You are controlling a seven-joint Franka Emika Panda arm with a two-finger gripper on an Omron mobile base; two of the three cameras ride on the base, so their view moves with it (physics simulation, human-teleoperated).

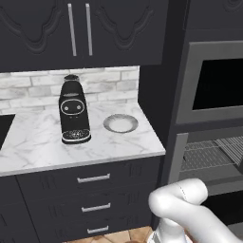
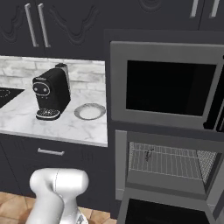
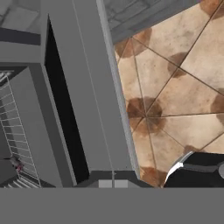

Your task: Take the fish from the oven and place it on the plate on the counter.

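The dark grey oven (image 2: 166, 144) stands open, its door (image 2: 162, 210) dropped down in front. On its wire rack (image 2: 175, 161) lies the fish (image 2: 148, 154), small and dark, towards the left of the rack. In the hand view the fish (image 3: 16, 164) shows as a tiny grey-red shape on the rack (image 3: 13, 127), beside the edge of the lowered door (image 3: 87, 109). The round speckled plate (image 1: 120, 123) rests bare on the white marble counter (image 1: 42, 142), near the counter's right end; from the other side the plate (image 2: 89, 111) sits just left of the oven column. My white arm (image 1: 182, 204) bends low before the oven.
A black coffee machine (image 1: 73, 111) stands left of the plate. A second dark window unit (image 2: 168, 87) is built in above the oven. Dark drawers with bar handles (image 1: 93, 178) run under the counter. Brown floor tiles (image 3: 175, 87) lie beside the door.
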